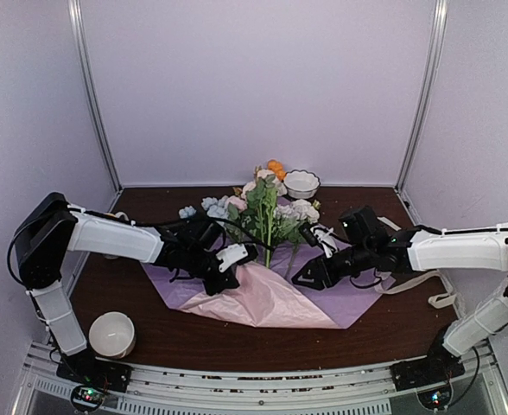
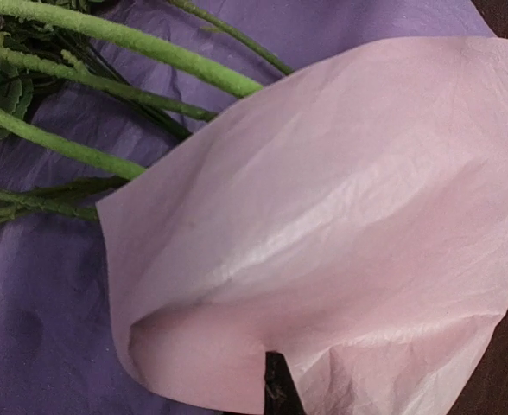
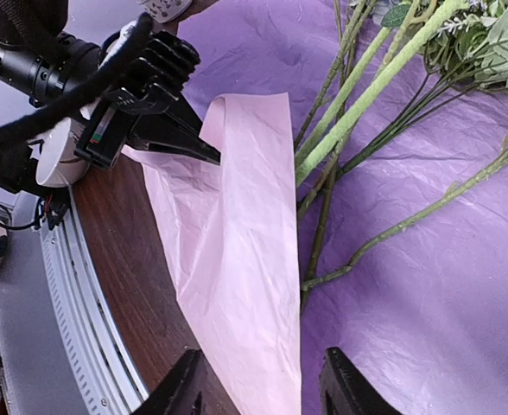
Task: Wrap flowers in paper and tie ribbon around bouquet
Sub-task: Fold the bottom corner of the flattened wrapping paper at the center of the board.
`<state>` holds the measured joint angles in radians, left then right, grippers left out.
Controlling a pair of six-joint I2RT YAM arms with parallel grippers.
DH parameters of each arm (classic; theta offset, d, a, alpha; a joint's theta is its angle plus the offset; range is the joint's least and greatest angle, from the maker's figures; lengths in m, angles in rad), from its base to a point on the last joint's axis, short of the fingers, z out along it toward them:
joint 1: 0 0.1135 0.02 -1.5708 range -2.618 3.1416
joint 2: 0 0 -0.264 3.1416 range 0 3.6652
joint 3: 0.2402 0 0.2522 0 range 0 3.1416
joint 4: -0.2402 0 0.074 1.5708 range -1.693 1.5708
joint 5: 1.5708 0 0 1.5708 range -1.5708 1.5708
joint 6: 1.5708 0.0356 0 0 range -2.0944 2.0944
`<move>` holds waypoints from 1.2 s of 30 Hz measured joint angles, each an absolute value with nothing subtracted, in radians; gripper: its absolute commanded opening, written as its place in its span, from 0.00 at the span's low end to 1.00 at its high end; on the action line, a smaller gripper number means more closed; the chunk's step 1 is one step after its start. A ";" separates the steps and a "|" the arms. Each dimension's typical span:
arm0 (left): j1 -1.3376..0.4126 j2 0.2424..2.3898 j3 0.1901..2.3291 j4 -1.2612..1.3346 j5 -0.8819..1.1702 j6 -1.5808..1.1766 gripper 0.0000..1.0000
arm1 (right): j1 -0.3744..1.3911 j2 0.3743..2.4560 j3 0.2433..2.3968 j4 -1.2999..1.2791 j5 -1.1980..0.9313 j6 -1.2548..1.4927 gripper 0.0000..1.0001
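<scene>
Pinching the paper (image 1: 271, 304) at its near-left edge with the left gripper (image 1: 247, 253), clamped fast on the thin sheet and holding a flap of it curled up and over toward the paper's middle, showing a pale pink face there against the lilac of the part lying flat on the table (image 1: 384, 333). Arching over that lilac sheet in the left wrist view, the same flap of the paper (image 2: 349, 216), with one dark fingertip just showing at its bottom edge. Hovering at the paper's near-right side with the right gripper (image 1: 299, 278), parted and gripping nothing; in the right wrist view, straddling the lower end of the raised paper (image 3: 237, 251) with both black fingers (image 3: 178, 393) standing apart. Facing the left gripper (image 3: 204, 149) across that flap, black tips apart and holding nothing. Lying on the paper's far half, the flowers (image 1: 267, 203), blooms and leaves reaching past the paper's far edge; long green stalks of the flowers (image 2: 116, 36) running back toward the flap and going out of sight behind it, and resting on the lilac surface just beside the pink fold (image 3: 366, 93). Trailing off the paper's right corner under the right arm, what is looking like the ribbon (image 1: 441, 300), cream and loose on the table. Standing beyond the paper's far edge, behind the blooms, a white bowl (image 1: 301, 183); sitting well off the paper's near-left corner, a second white bowl (image 1: 111, 335).
</scene>
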<state>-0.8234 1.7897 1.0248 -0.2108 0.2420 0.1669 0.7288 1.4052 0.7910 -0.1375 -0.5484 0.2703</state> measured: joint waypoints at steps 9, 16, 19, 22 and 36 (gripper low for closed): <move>-0.823 1.790 1.045 -0.213 0.258 0.194 0.00 | 0.734 1.558 0.792 -0.048 -0.617 0.298 0.48; -0.823 1.790 1.061 -0.220 0.263 0.209 0.00 | 0.747 1.582 0.788 0.039 -0.698 0.348 0.05; -0.823 1.790 1.063 -0.234 0.257 0.212 0.16 | 0.747 1.582 0.780 0.067 -0.717 0.364 0.00; -0.823 1.787 1.063 -0.242 0.242 0.208 0.34 | 0.747 1.582 0.772 0.067 -0.699 0.379 0.00; -0.823 1.542 0.947 -0.402 0.202 0.116 0.53 | 0.746 1.582 0.707 0.085 -0.541 0.472 0.00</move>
<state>-0.8234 1.5421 0.9470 -0.4023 0.2024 0.1162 0.7464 1.5818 0.7074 0.0849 -0.5407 0.4721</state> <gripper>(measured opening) 0.530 0.006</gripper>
